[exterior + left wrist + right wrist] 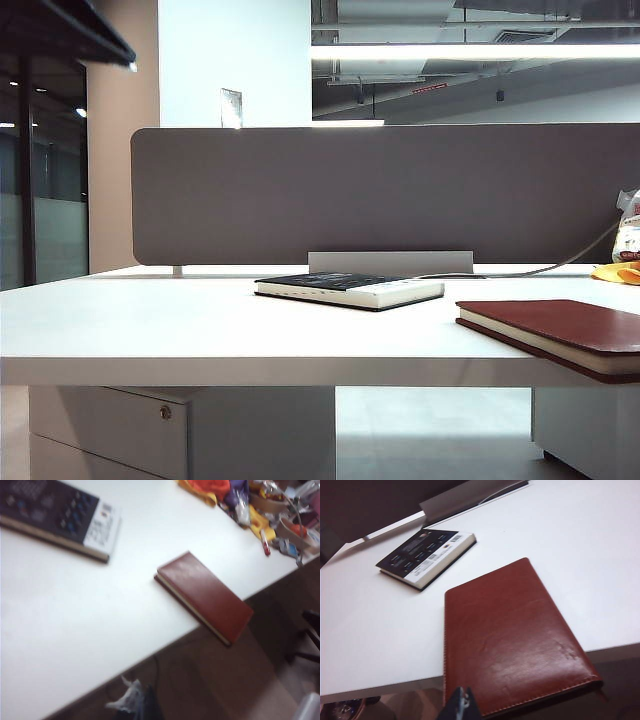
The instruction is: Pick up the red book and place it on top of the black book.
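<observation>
The red book [512,640] overhangs the white worktop's [150,330] front edge, apart from the black book [348,289], the closed, empty right claw [461,706] above it; the left claw is at the exterior view's top left.

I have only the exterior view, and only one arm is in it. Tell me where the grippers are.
Observer: The right gripper, shut, sits by the near edge of the red book in its wrist view.
Operator: Now the left one.
Observer: The left gripper shows at the top left of the exterior view.
Operator: Report the red book's cut-off end.
Observer: It hangs past the table edge, over the floor.
</observation>
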Tool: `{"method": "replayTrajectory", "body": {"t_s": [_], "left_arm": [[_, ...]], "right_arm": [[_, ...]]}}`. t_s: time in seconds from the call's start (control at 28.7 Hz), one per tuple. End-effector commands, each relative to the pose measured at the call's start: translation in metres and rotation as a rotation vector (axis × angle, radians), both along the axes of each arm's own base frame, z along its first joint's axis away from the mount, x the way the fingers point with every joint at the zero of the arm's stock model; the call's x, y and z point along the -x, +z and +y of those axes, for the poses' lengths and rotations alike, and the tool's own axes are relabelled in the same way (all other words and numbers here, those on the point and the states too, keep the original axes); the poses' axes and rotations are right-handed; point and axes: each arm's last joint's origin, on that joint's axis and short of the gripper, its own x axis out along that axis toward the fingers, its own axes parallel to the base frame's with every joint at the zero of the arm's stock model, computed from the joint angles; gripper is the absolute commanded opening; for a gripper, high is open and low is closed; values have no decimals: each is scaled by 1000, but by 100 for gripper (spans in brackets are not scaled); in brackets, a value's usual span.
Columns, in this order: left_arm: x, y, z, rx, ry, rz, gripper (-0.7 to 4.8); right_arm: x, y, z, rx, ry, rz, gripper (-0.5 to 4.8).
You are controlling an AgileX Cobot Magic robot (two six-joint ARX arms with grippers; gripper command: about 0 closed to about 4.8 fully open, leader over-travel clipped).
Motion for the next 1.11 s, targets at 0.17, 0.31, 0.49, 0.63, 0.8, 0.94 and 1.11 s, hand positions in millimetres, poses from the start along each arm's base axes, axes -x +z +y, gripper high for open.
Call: {"method": "replayTrajectory", "body": {"t_s": [0.17,0.31,0.49,0.63,0.8,0.94,1.11], "left_arm": [[2,11,0,-15,-8,-6,-5],[3,10,0,-18,-9,5,-5],[3,9,1,-19,-9,10,-5],[3,8,1,-26,-12,15,-5],[4,7,1,-39,-18,23,-5],[4,6,1,-47,-22,18,-5],[5,6,1,-54,-25,24,-5]], "right_arm": [[4,20,0,-33,1,-27,-6],[2,33,0,-50,-2,-6,-6],[-6,47,1,-47,-3,59,-6],[-17,58,1,-42,-4,115,-6],[-34,62,2,-47,21,216,-6],[-49,58,4,-62,63,303,-6],[-64,53,6,-98,101,371,-6]]}}
